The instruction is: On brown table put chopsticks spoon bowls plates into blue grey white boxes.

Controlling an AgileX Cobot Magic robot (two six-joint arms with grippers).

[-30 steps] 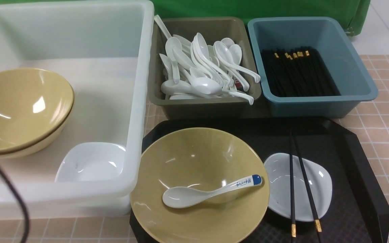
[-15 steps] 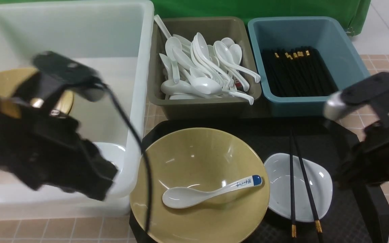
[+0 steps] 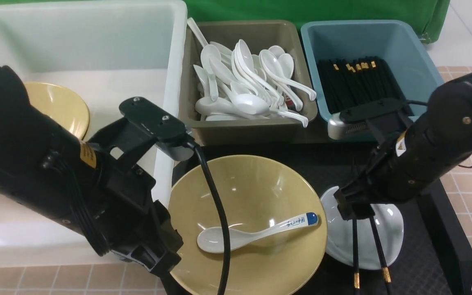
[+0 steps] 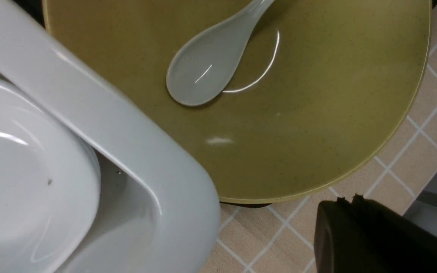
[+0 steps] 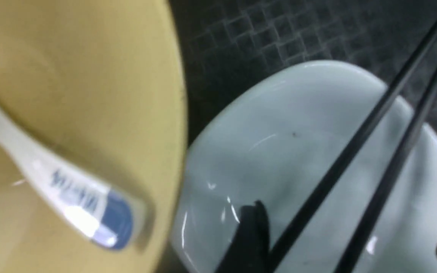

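The right tool [image 5: 351, 237], jaws released, straddles the chopsticks [image 3: 355, 254], which lie across the white dish [image 3: 387, 229] near the tray's [image 3: 445, 229] front right corner, long axis front to back

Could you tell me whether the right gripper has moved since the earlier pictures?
Yes: the right gripper moved left across the black tray's right edge, now over the chopsticks.
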